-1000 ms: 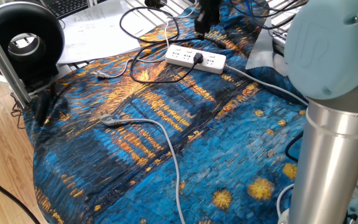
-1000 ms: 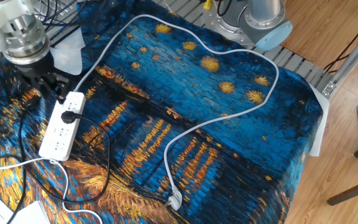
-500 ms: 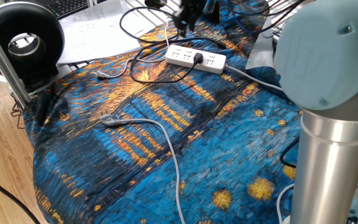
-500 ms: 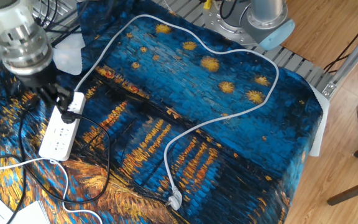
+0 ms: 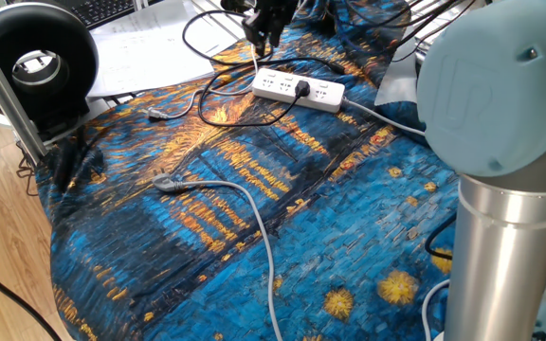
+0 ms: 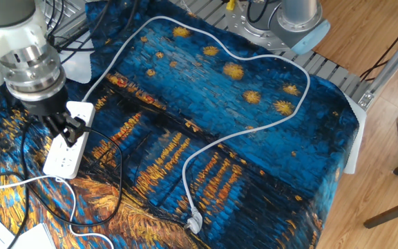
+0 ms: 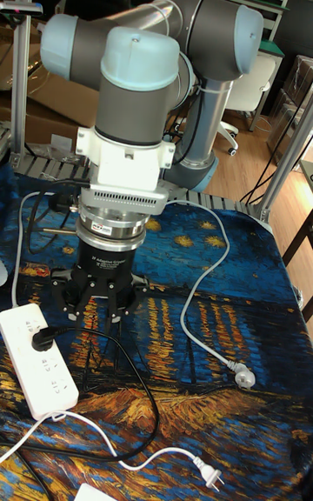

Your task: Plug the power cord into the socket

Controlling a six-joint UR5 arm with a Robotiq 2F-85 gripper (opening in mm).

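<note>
The plug (image 7: 40, 340) of the cord (image 7: 130, 379) already sits in the strip (image 7: 39, 360) on the tabletop (image 6: 206, 111), so the insertion itself looks done. What remains, by judgement, is only to lift clear without snagging the cable. The end effector (image 7: 102, 314) hangs wrist-down, pointing straight at the cloth, just beside the strip and apart from the plug. Its fingers (image 7: 83, 308) look spread and hold nothing.

White socket (image 5: 299, 90), blue-orange painted cloth (image 5: 282, 208)
</note>
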